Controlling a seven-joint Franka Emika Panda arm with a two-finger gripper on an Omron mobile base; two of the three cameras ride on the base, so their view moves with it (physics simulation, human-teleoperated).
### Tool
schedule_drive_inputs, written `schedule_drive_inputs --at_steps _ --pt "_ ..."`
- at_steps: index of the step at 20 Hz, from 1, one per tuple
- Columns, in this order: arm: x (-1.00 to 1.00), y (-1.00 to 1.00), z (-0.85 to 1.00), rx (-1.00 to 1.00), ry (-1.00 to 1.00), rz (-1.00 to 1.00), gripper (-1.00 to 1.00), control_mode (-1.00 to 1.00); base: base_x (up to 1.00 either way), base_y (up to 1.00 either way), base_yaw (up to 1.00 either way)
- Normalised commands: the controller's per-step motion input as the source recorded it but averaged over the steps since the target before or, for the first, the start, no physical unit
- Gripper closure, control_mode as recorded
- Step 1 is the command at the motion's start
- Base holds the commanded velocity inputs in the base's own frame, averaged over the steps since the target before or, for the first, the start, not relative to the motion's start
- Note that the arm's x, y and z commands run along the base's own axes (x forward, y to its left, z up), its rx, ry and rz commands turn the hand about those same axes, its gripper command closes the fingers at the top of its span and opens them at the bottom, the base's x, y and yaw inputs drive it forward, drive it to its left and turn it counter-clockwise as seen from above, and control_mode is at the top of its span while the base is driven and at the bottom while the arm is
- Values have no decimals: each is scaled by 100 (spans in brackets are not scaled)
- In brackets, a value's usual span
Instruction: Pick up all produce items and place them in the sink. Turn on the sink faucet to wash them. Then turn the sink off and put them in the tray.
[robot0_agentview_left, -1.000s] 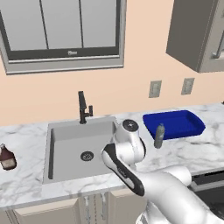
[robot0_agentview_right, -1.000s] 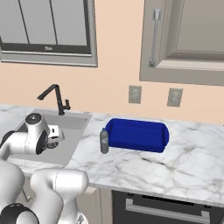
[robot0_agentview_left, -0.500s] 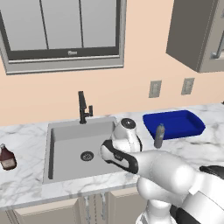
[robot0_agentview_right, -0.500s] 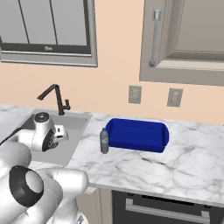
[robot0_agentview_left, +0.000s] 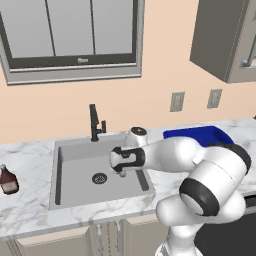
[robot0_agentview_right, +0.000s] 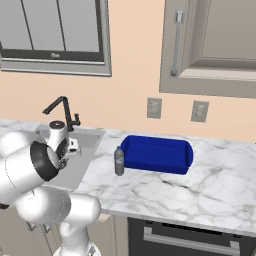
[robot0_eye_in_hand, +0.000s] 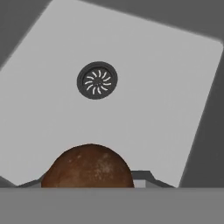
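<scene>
Arm swung left, mushroom (robot0_eye_in_hand: 87, 167) half-hidden, probably held

Flat, even rendered light, bright overall, no clear source. Soft shading only: sink (robot0_agentview_left: 75, 165) walls darker than the basin floor, faint shadow under the tray (robot0_agentview_right: 157, 154). No glare. Base views sharp but low-detail; hand view soft, mushroom (robot0_eye_in_hand: 87, 167) cap blurry up close.

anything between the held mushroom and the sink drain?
Nothing. In the hand view the mushroom sits above bare grey sink floor, and the stretch up to the drain is clear.
</scene>
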Motion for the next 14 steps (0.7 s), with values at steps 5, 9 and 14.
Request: schedule_drive_inputs --at_steps 5,9,14 --pt "26 29 -27 -3 3 0 100 -100 0 0 0" --pt "14 22 -28 -5 0 0 100 -100 0 0 0" --pt "4 6 -23 -2 0 0 100 -100 0 0 0"
